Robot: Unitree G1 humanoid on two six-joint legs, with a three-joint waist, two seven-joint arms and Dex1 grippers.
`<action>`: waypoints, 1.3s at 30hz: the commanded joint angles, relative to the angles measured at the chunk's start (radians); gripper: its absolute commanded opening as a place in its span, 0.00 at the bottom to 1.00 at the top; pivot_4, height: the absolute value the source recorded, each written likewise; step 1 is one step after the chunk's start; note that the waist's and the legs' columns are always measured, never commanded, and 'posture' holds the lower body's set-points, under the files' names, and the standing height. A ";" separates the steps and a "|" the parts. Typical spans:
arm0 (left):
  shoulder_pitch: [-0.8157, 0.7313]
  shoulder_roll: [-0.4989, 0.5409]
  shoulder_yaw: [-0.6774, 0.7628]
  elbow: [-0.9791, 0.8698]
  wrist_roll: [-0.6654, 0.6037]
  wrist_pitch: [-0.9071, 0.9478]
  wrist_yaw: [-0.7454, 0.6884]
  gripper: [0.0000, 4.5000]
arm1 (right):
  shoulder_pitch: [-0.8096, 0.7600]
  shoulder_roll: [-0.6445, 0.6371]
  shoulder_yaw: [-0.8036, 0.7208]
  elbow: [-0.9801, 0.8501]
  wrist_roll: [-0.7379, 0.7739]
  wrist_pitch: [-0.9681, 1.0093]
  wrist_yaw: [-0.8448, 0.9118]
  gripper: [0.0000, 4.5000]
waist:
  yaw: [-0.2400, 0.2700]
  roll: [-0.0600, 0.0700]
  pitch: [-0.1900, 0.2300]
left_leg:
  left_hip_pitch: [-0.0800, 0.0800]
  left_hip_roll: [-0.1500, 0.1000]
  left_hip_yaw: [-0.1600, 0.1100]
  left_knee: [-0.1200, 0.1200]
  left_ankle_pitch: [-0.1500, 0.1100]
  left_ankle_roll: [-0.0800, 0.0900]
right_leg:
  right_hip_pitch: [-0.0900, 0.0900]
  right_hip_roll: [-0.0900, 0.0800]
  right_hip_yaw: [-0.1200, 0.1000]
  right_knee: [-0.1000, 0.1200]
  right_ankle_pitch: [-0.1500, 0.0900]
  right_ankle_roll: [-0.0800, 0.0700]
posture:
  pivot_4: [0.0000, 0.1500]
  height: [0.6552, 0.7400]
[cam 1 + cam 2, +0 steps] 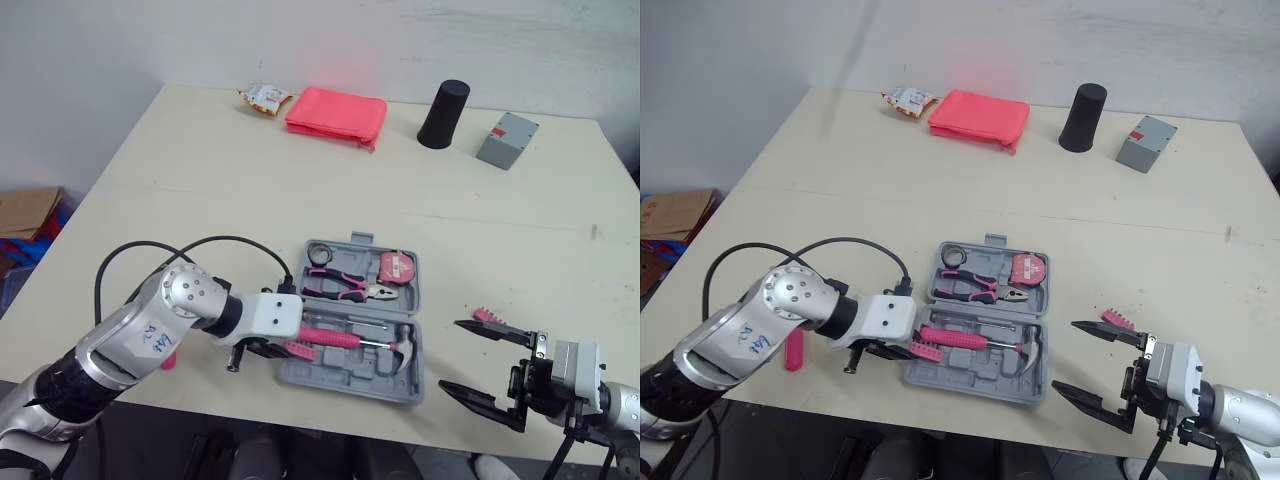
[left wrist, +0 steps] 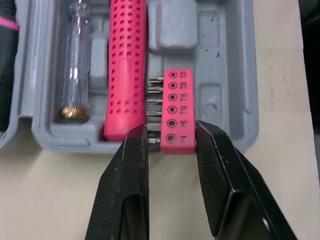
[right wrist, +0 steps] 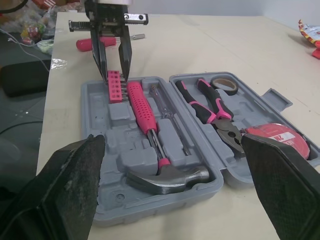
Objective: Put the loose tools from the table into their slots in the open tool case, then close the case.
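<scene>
- The left claw (image 2: pixel 171 131) pinches one end of the pink bit holder (image 2: pixel 173 107), over the left end of the tool case (image 1: pixel 350 385).
- The holder's long axis runs parallel to the hammer (image 1: pixel 335 338) handle, just beside it. I judge it only needs lowering into its slot.
- The right claw (image 1: pixel 450 354) is spread wide, right of the case, near a second bit holder (image 1: pixel 487 316).
- The case also holds pliers (image 1: pixel 345 285) and a tape measure (image 1: pixel 400 268).

Pale beige table (image 1: pixel 300 170), matte top, faint seam line running across its middle. Plain white-grey wall (image 1: pixel 300 40) rises just behind table's far edge. Brown cardboard box (image 1: pixel 25 212) sits low beside table's left edge. Dark grey floor (image 3: pixel 20 155) beside table, thin cables lying on it. Soft, even light; weak shadows on table.
</scene>
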 commanded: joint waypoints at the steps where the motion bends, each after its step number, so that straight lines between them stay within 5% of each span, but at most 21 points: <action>1: -0.019 -0.019 -0.014 -0.008 0.019 0.014 0.009 0.15 | -0.012 -0.011 -0.016 -0.056 0.015 0.015 -0.019 1.00 | -0.001 0.000 0.000 | 0.000 0.000 0.000 0.000 0.000 0.000 | 0.000 0.000 0.000 0.000 0.000 0.000 | 1.00 1.00; 11: -0.017 -0.048 -0.020 -0.015 0.033 0.052 0.035 0.15 | -0.048 -0.009 -0.004 -0.098 0.012 0.072 -0.057 1.00 | 0.001 0.000 0.000 | 0.000 0.000 -0.001 0.001 0.001 0.000 | 0.000 0.000 0.000 0.001 0.000 0.000 | 1.00 1.00; 14: -0.003 -0.074 0.035 -0.025 0.007 0.002 0.056 0.46 | -0.052 -0.010 -0.007 -0.099 0.013 0.079 -0.059 1.00 | 0.003 0.000 0.000 | 0.000 -0.001 -0.001 0.001 0.001 0.001 | 0.000 -0.001 0.000 0.002 0.000 0.000 | 1.00 1.00; 26: 0.141 -0.024 0.289 0.033 -0.165 -0.209 -0.029 0.46 | -0.080 -0.012 -0.016 -0.078 0.014 0.091 -0.048 1.00 | -0.001 0.000 0.000 | 0.000 0.000 -0.001 0.000 0.002 -0.001 | 0.000 0.000 -0.001 0.002 0.000 0.000 | 1.00 1.00; 32: 0.214 -0.082 0.318 0.177 -0.173 -0.401 -0.041 0.02 | -0.069 0.002 -0.008 -0.034 -0.004 0.058 -0.018 1.00 | 0.000 0.000 0.000 | 0.000 0.000 -0.001 0.001 0.002 0.000 | 0.000 -0.001 -0.001 0.002 0.000 0.000 | 1.00 1.00; 39: 0.236 -0.113 0.259 0.211 -0.117 -0.435 -0.025 0.02 | -0.039 0.014 -0.018 -0.015 -0.015 0.022 -0.003 1.00 | -0.002 -0.001 0.000 | 0.000 0.000 -0.001 0.000 0.001 0.001 | 0.000 -0.001 -0.001 0.001 0.000 0.000 | 1.00 1.00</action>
